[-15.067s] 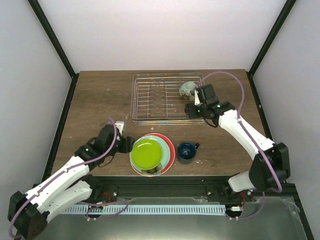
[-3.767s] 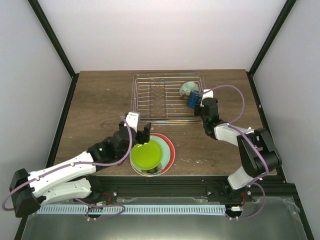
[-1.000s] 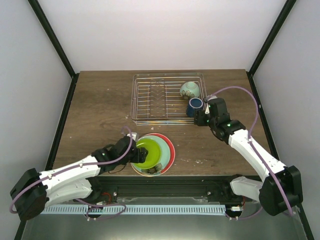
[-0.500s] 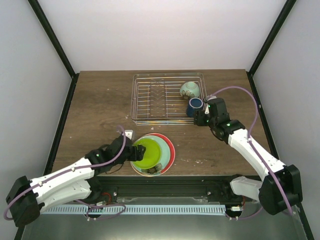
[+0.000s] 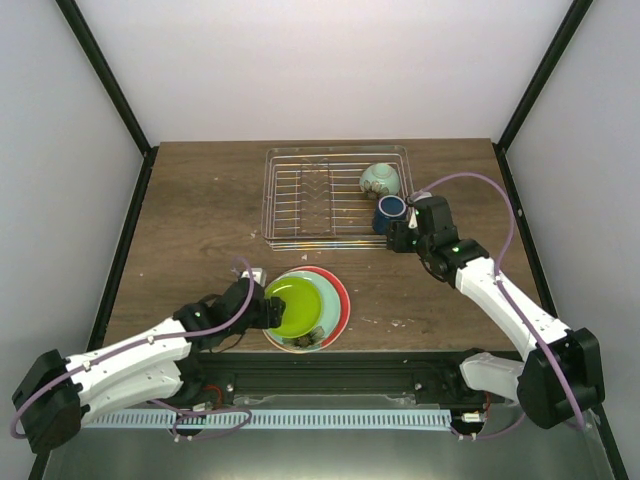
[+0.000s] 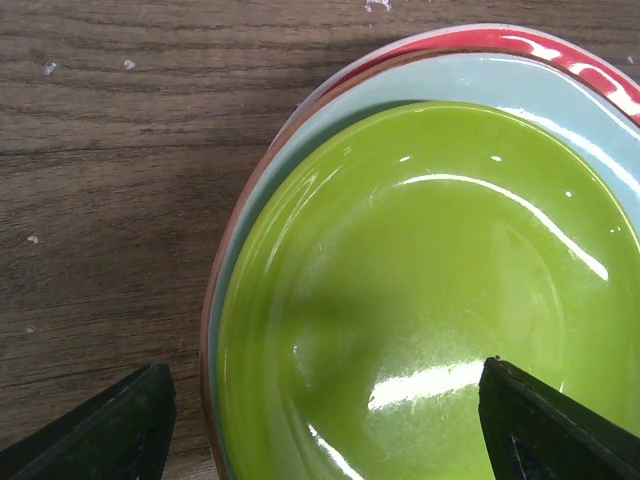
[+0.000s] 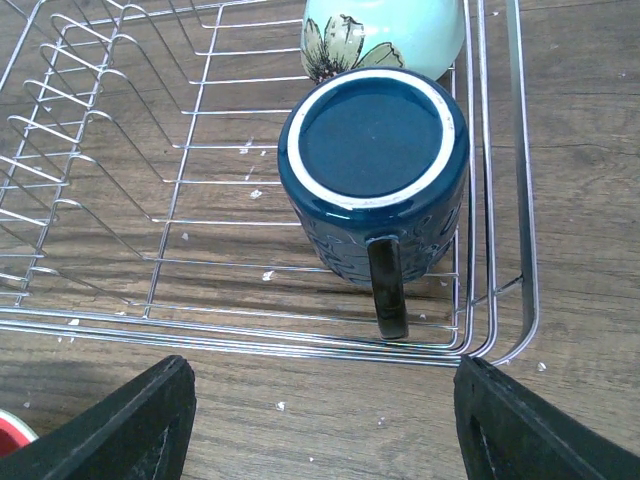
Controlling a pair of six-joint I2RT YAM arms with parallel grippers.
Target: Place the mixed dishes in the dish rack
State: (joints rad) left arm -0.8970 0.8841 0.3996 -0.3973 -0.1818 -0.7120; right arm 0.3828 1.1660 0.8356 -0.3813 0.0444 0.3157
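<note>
Worktop (image 5: pixel 195 215), entries from my near edge outward.

1. Left end effector (image 6: pixel 320 440): I read it as spread wide and gripping nothing. It is low over the near-left part of the plate stack, with one fingertip (image 6: pixel 105 430) at the stack's left rim and the other over the top plate.
2. Plate stack, near centre of the worktop, outside the rack: the lime-green plate (image 6: pixel 430 300) is uppermost. A pale blue surface shows around it, the red plate (image 5: pixel 343 298) shows as an outer rim, and a thin peach-tan edge (image 6: pixel 208 330) shows at the left. I cannot separate the lower layers with certainty.
3. Right end effector (image 7: pixel 335 430): partly open and empty, over bare wood just outside the rack's near right corner.
4. Dark-blue mug (image 7: pixel 372 170): in the rack's near right corner, white-ringed round end up, handle pointing toward my right wrist camera.
5. Mint-green bowl (image 7: pixel 385 28): in the rack directly behind the mug and close against it, a flower motif showing.
6. Dish rack (image 5: pixel 266 200): at the far centre of the worktop; its divider rows hold no plates.
</note>
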